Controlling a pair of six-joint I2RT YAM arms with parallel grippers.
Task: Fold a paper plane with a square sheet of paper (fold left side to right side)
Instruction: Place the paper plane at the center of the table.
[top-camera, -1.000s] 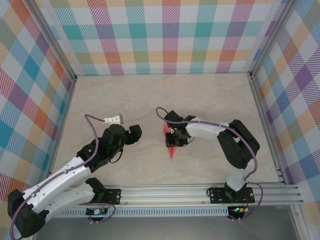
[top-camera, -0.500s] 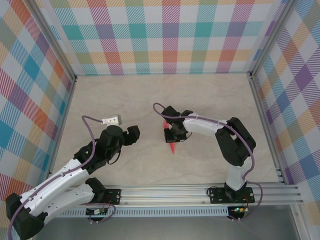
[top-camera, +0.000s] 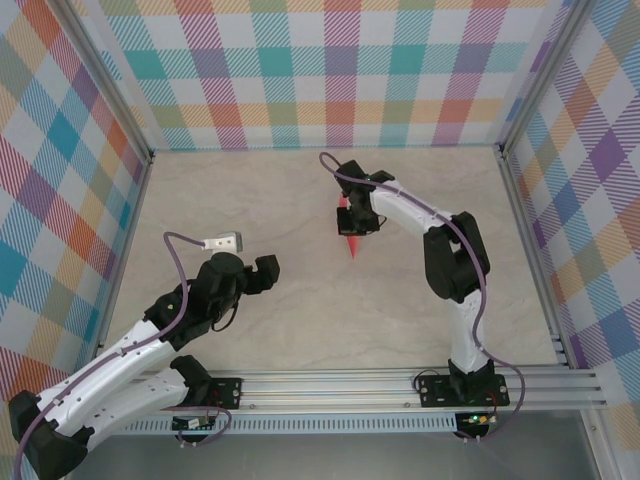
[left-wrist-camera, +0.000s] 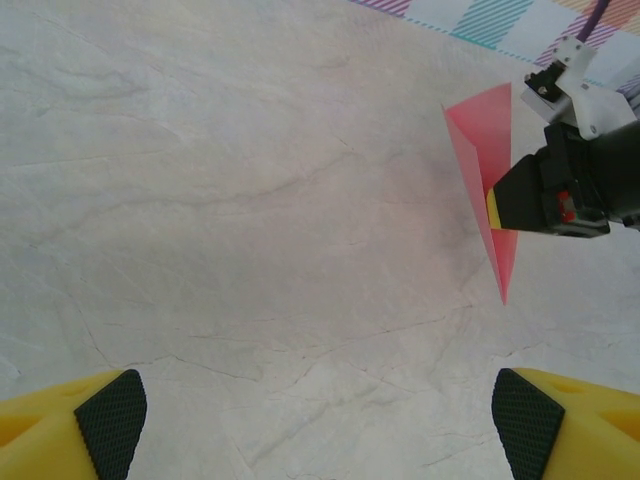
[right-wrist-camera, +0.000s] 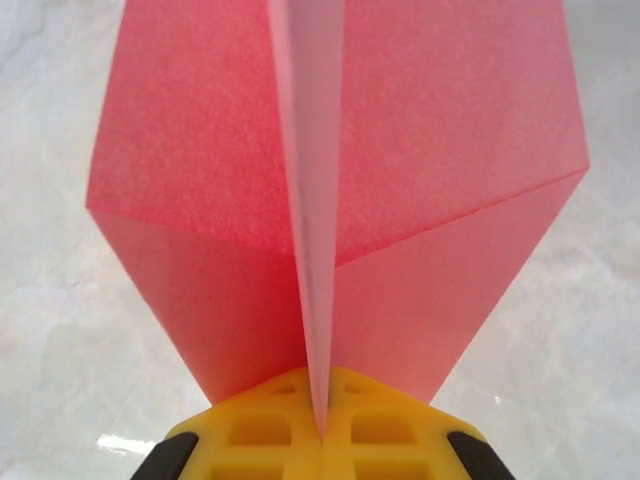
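1. nearest, along the bench edge: metal rail (top-camera: 330, 385), carrying both arm bases.
2. a little further in, on the left: left gripper (top-camera: 265, 270), spread wide and gripping nothing. from its wrist view, yellow fingers (left-wrist-camera: 50, 430) with black pads at the two lower corners, and bare marbled bench (left-wrist-camera: 250, 200) between them.
3. beyond that, right of centre: paper plane (top-camera: 351, 242), a slim pink-red dart, nose pointing toward the near edge, well apart from the left gripper.
4. around the middle of the plane's length: right gripper (top-camera: 352, 220), clamped shut on the paper plane, with the right arm stretched out behind it.
5. from the left wrist view: paper plane (left-wrist-camera: 480, 150) as a long thin triangle, with the right gripper (left-wrist-camera: 530, 195) touching its right edge.
6. from the right wrist view: centre crease of the paper plane (right-wrist-camera: 330, 150) pinched upright in the right gripper (right-wrist-camera: 320, 430), with one pink wing spreading to each side.
7. cannot tell whether the nose touches the bench.
8. farthest: plaid wall (top-camera: 340, 70) across the back.
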